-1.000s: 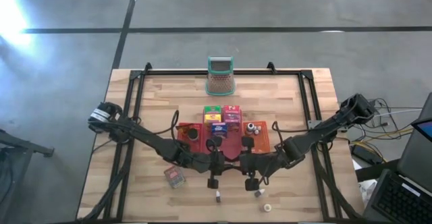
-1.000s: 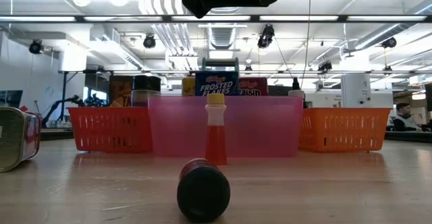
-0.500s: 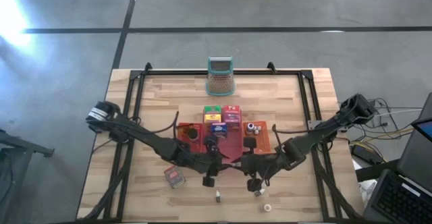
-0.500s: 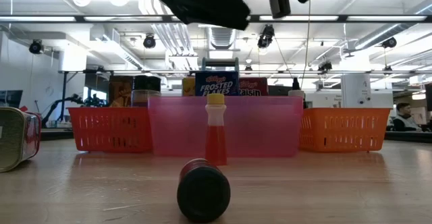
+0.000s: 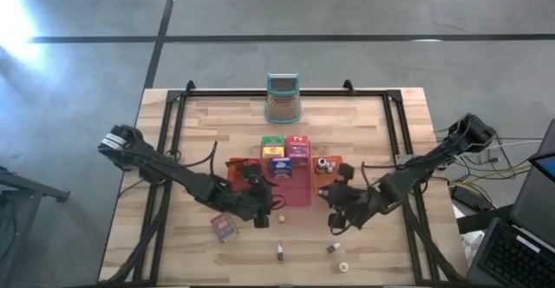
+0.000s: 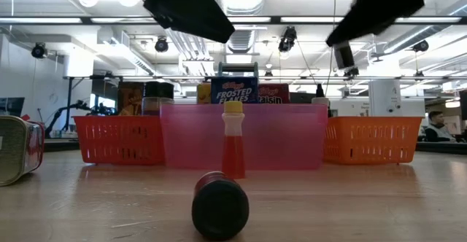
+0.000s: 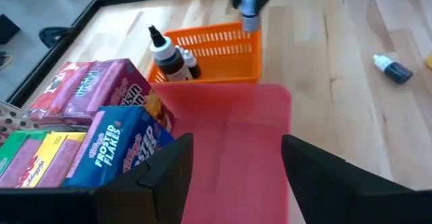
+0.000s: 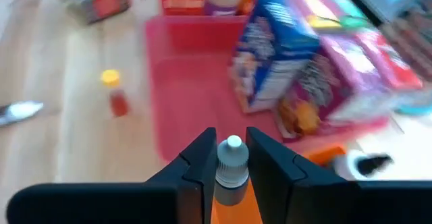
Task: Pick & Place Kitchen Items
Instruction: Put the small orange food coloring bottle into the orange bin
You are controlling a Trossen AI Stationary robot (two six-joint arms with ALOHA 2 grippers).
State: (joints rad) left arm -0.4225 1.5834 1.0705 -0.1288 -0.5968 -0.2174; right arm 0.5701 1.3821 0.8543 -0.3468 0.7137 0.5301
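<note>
Held thing: a small white-capped bottle [image 8: 231,175], one of the kitchen items, upright with its cap up.
Right gripper [image 8: 231,143]: fingers clamped on the bottle's neck, carried above the tabletop beside the orange tray [image 7: 223,45], on the side facing away from the mesh holder [image 5: 283,97].
Key relation: the bottle's long axis is vertical and the orange tray lies just below and ahead of the fingers, so a short carry over the rim looks like all the drop needs.
Left gripper [image 7: 236,143]: fingers apart, nothing between them, hanging over the pink tray [image 7: 256,99] next to the boxes.
Still loose: a red bottle with a yellow cap [image 6: 233,143] stands just outside the pink tray, and a white-tipped bottle [image 6: 220,205] lies on its side nearer the tabletop's edge.
Nearer arm: the left, judged from the high view, for the red bottle.
</note>
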